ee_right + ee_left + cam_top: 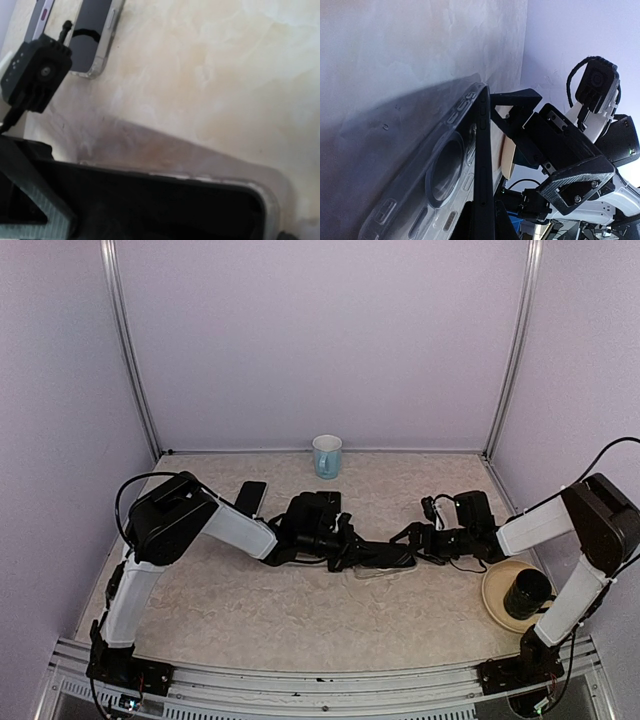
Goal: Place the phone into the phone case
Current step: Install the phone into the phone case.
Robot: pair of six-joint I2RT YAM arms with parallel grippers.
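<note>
The black phone [388, 556] lies tilted over the clear phone case [385, 572] at the table's middle. My left gripper [345, 548] is shut on the phone's left end. In the left wrist view the phone's thin edge [484, 165] runs up from between my fingers, and the clear case [427, 185] with its round ring lies beside it, against the table. My right gripper [414, 540] is at the phone's right end, jaws apart. In the right wrist view the phone [150, 205] fills the bottom, with the case rim [272, 197] round its corner.
A second phone [250, 497] lies behind the left arm; it also shows in the right wrist view [95, 35]. A light blue mug [327, 455] stands at the back wall. A tan plate [497, 602] with a black cup [527, 592] is at the right.
</note>
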